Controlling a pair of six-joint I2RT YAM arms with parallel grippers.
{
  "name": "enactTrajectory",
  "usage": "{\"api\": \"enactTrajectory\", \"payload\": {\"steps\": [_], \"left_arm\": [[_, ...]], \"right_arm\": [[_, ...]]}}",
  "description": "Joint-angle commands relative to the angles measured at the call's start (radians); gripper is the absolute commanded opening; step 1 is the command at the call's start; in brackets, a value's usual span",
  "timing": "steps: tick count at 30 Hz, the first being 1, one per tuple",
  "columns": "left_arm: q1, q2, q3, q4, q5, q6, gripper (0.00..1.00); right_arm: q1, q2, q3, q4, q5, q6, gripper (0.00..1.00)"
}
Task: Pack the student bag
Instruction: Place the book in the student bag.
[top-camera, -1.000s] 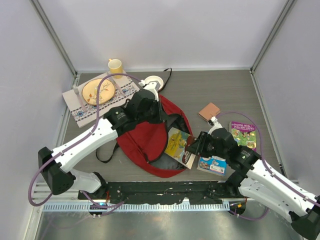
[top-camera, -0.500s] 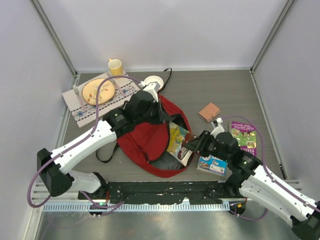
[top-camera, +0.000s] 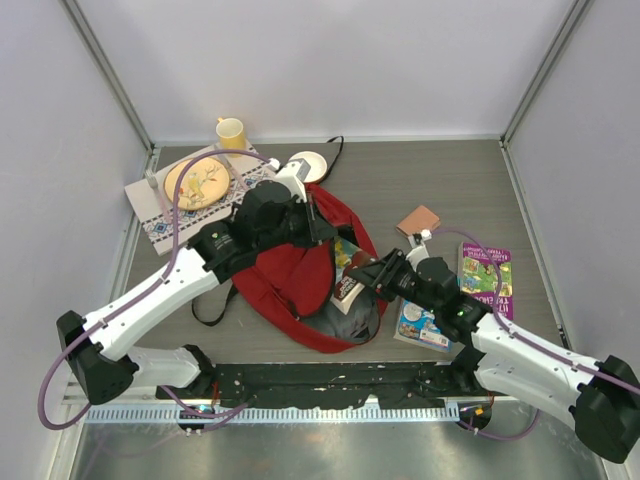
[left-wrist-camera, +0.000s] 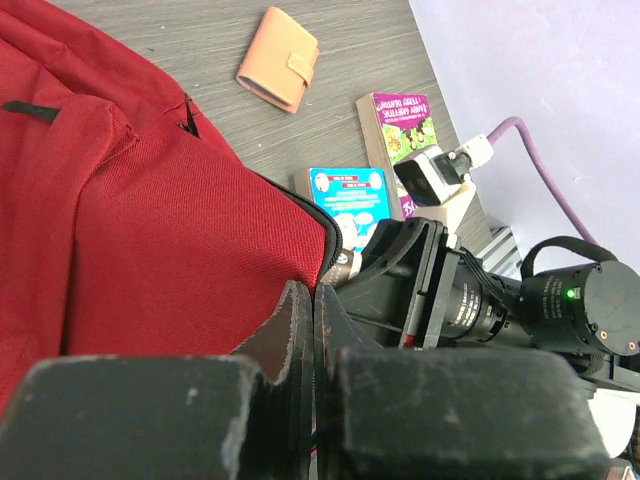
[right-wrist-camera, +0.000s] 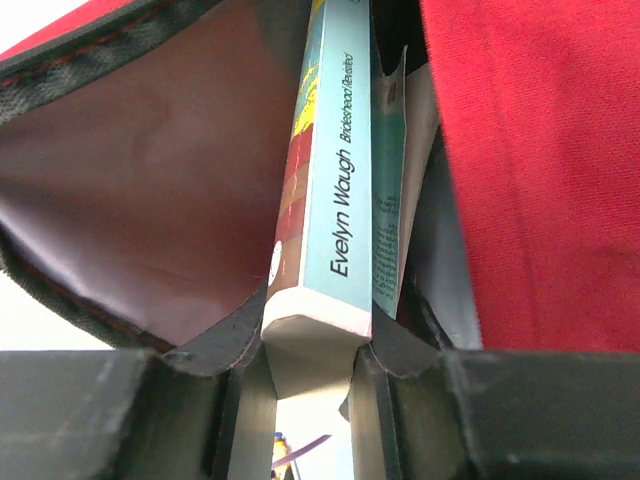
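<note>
- The student bag (top-camera: 290, 280) lies mid-table (top-camera: 430, 180), just ahead of the arm bases. Red shell up, mouth facing R, black straps trailing off its L side.
- L gripper (left-wrist-camera: 313, 300): jaws pressed tight together at the zip edge of the bag's mouth. Can't tell if fabric is pinched between them.
- L arm reaches across the top of the bag, wrist over its far-R corner.
- R gripper (right-wrist-camera: 308, 350): jaws clamped on the near end of a paperback (right-wrist-camera: 340, 200), one finger on each cover.
- Paperback spine is pale blue and reads "Evelyn Waugh, Brideshead Revisited".
- Its far end is inside the bag's mouth, w/ grey lining on one side and red fabric on the other.
- In the top view the paperback sits tilted at the opening, R gripper right behind it.
- Blue booklet (top-camera: 420, 325) lies flat just R of the bag, partly under the R arm.
- Purple-and-green book (top-camera: 487, 278) is flat further R, near the table's R edge.
- Tan wallet (top-camera: 418, 221) lies beyond those two, apart from the bag.
- Far-L corner: patterned placemat (top-camera: 158, 228) w/ a yellowish plate (top-camera: 197, 183) on it, and a yellow mug (top-camera: 231, 132) just behind.
- White round dish (top-camera: 312, 165) w/ the bag's black strap beside it sits just past the bag's far edge.
</note>
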Motion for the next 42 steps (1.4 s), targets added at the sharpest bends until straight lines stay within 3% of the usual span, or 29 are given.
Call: {"api": "enactTrajectory", "payload": {"steps": [1,6,9,10,11,15,20,32,38,40,42], "left_arm": [[0.002,-0.049,0.057,0.051,-0.003,0.034,0.0],[0.003,-0.047,0.058,0.045,-0.005,0.045,0.0],[0.003,-0.046,0.046,0.053,-0.003,0.043,0.0],[0.002,-0.044,0.043,0.056,-0.005,0.04,0.0],[0.003,-0.044,0.04,0.059,-0.005,0.038,0.0],[0.002,-0.033,0.031,0.071,-0.003,0.026,0.0],[0.002,-0.027,-0.003,0.111,0.015,-0.006,0.0],[0.003,-0.004,-0.069,0.191,0.031,-0.077,0.0],[0.003,-0.01,-0.092,0.235,0.037,-0.1,0.0],[0.003,-0.006,-0.089,0.24,0.049,-0.101,0.0],[0.003,0.002,-0.084,0.232,0.057,-0.104,0.0]], "right_arm": [[-0.009,-0.021,0.006,0.154,0.079,0.017,0.01],[-0.017,0.034,0.048,-0.177,0.205,-0.1,0.01],[-0.017,0.053,0.052,-0.206,0.176,-0.152,0.1],[-0.017,0.046,0.044,-0.198,0.153,-0.151,0.13],[-0.017,0.04,0.027,-0.175,0.137,-0.143,0.23],[-0.017,0.019,-0.082,-0.004,0.073,-0.07,0.38],[-0.017,0.046,-0.143,0.193,0.025,0.024,0.48],[-0.016,0.168,-0.103,0.288,0.001,0.047,0.64],[-0.014,0.175,-0.094,0.268,0.011,0.049,0.65],[-0.012,0.177,-0.088,0.27,0.018,0.05,0.59],[-0.011,0.172,-0.082,0.27,0.031,0.053,0.4]]}}
